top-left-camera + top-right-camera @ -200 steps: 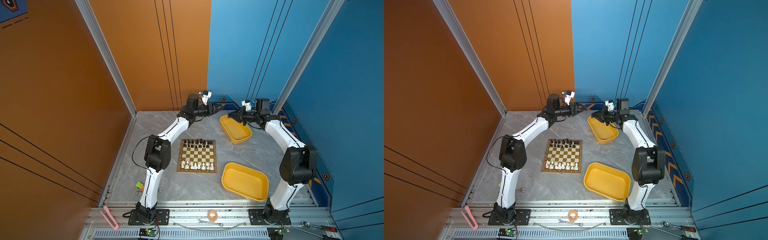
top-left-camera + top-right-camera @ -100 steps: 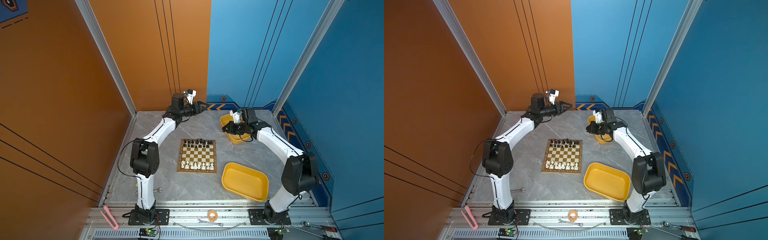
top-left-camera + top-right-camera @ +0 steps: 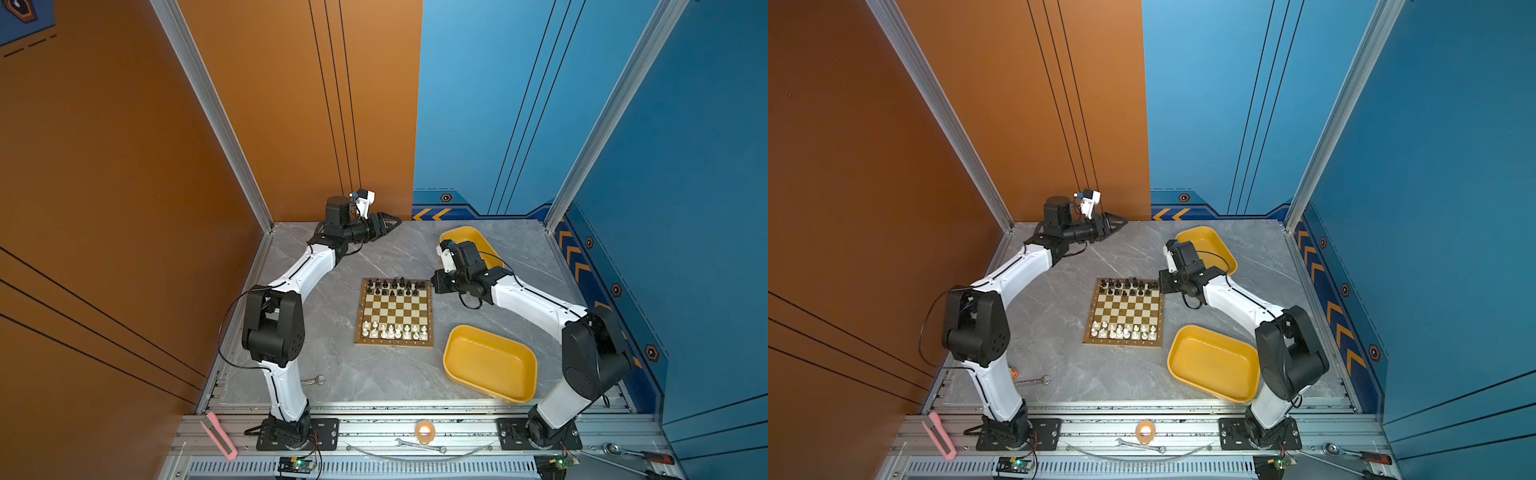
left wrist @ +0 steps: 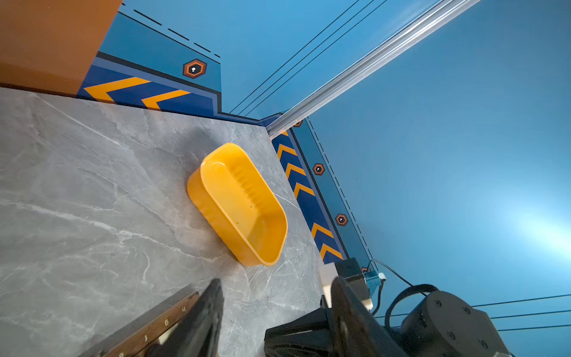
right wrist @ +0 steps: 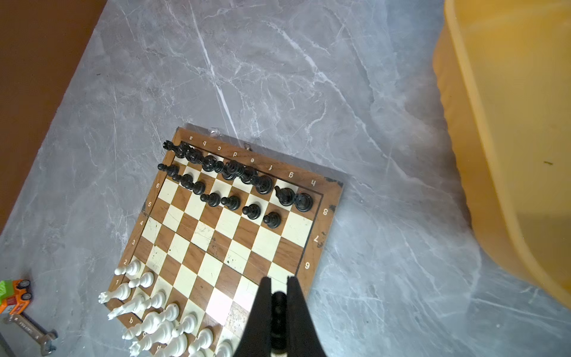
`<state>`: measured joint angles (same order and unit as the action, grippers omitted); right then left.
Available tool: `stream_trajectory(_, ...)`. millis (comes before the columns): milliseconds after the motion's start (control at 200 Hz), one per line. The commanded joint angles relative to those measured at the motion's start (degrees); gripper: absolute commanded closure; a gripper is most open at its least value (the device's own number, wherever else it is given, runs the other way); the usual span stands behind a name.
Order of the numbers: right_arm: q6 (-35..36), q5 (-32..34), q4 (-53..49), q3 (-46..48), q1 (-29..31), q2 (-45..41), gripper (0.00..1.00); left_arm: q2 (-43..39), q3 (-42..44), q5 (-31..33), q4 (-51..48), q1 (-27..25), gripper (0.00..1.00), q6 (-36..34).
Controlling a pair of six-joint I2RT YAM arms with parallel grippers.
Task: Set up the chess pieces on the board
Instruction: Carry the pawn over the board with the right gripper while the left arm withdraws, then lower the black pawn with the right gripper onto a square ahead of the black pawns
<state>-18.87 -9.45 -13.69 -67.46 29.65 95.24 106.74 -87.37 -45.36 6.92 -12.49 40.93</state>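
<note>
Your right gripper (image 5: 278,280) pinches a glossy black piece (image 5: 279,304) over the h-side edge of the board (image 5: 234,244). The matte fingers hide the piece's shape. Your left gripper (image 3: 390,219) stands half spread, holding nothing, at the back of the marbled grey table (image 3: 374,374). The black pieces (image 5: 251,211) overlap, so no count. The white pieces (image 5: 145,279) are cut off by the frame. Two smooth yellow trays: near tray (image 3: 490,365), and far tray (image 3: 465,235) partly behind your right arm.
</note>
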Motion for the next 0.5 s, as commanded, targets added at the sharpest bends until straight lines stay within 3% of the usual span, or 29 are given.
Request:
stream_trajectory(0, -0.84, 5.73, 4.38, 2.47, 1.88, -0.55, 1.00, -4.06, 2.87, -2.48, 0.46, 2.03, 0.43, -2.39)
stream_trajectory(496, -3.32, 11.78, 18.40, 8.18, 6.36, 7.33, 1.00, -9.87, 6.19, -0.56, -5.23, 4.72, 0.44, -7.16)
